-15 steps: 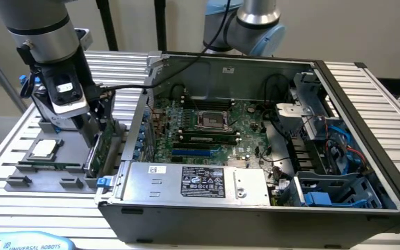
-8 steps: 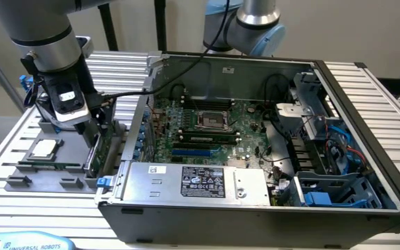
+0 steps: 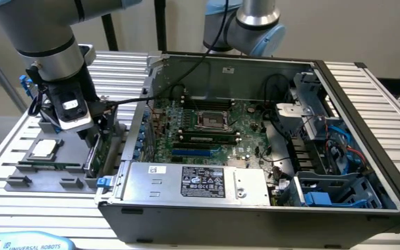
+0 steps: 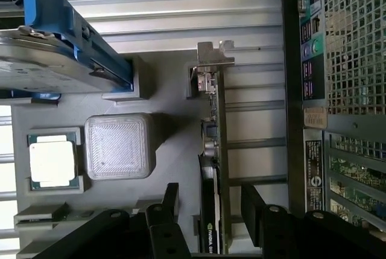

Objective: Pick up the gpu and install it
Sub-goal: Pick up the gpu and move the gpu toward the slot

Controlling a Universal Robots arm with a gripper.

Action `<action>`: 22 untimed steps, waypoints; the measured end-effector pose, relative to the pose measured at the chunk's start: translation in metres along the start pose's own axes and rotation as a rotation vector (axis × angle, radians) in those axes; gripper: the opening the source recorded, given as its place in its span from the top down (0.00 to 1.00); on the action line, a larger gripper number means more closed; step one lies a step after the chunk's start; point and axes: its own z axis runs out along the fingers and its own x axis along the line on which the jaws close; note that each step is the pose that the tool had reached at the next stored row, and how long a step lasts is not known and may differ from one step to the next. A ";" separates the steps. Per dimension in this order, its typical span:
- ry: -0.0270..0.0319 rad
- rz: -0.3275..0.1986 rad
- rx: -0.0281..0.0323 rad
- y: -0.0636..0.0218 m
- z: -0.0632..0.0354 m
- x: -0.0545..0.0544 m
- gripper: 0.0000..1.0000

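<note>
Green circuit board and a silver end bracket mark the thin flat gpu (image 4: 215,144), which is seen standing on edge in the grey plastic fixture tray (image 4: 175,96), just beside the open dark metal computer case (image 3: 255,203). The black two-fingered gripper (image 4: 210,189) is spread wide astride the card, with nothing clamped. The card is judged light, stiff and fragile. It is best taken across its flat faces near the upper edge, clear of the connectors.
</note>
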 end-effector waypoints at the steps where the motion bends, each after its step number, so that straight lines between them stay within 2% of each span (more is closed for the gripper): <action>1: -0.0003 0.000 0.0001 -0.0001 0.0018 0.000 0.46; 7: -0.0081 0.000 -0.0005 -0.0006 0.0126 0.000 0.46; 10: -0.0187 -0.001 -0.0012 -0.0008 0.0158 0.000 0.46; 22: -0.0198 0.003 -0.0011 -0.0010 0.0164 0.003 0.46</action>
